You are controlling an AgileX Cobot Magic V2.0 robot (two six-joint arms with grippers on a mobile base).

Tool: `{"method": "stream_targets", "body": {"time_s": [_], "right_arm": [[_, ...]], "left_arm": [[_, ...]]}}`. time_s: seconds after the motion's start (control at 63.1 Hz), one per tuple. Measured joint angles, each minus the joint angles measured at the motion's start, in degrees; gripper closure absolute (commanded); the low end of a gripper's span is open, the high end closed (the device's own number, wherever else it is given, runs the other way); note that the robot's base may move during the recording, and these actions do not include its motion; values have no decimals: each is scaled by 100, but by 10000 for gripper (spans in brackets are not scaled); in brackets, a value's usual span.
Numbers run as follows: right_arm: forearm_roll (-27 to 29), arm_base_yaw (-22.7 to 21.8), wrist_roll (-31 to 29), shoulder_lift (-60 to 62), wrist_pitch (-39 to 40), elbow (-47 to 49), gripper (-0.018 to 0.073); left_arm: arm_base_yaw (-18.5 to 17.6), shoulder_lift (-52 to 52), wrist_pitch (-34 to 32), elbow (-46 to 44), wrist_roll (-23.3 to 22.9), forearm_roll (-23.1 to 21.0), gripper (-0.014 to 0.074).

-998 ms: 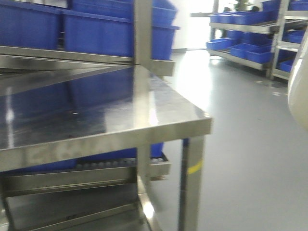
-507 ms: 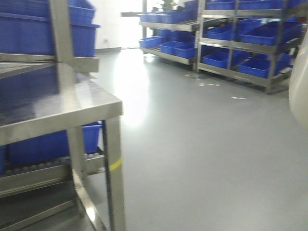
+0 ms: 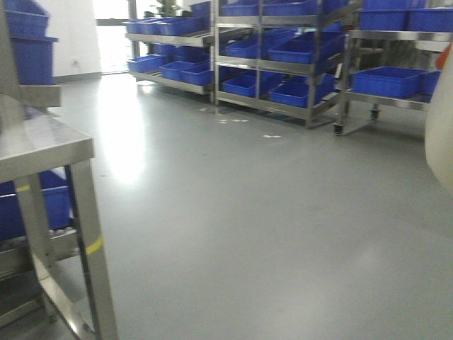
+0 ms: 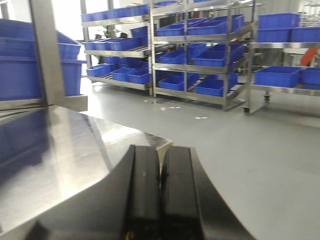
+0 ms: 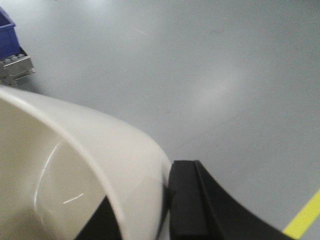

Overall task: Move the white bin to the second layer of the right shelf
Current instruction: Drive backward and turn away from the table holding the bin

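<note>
Right wrist view: right hand (image 5: 145, 210) pinches white bin (image 5: 75, 165) rim over grey floor (image 5: 225, 75), right of bench (image 4: 60, 150). Left hand (image 4: 160, 195) pressed together above bench corner.

One white bin (image 5: 75, 145), one steel table (image 3: 42, 145), three far racks (image 4: 200, 66), dozen-plus blue crates (image 3: 386, 80)

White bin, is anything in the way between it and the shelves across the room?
Nothing visible. The right gripper pinches the rim of the white bin, and the grey floor toward the shelves is open. Those shelves hold blue crates; a free level isn't clear from here.
</note>
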State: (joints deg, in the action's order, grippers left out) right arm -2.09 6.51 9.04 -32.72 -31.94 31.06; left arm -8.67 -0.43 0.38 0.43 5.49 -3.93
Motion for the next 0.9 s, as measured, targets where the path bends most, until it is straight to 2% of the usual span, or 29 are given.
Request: {"method": "stream_targets", "body": {"time_s": [0.903], "right_arm": [[0, 0, 0, 0, 0, 0, 504]], "left_arm": [[0, 0, 0, 0, 0, 0, 512]]}}
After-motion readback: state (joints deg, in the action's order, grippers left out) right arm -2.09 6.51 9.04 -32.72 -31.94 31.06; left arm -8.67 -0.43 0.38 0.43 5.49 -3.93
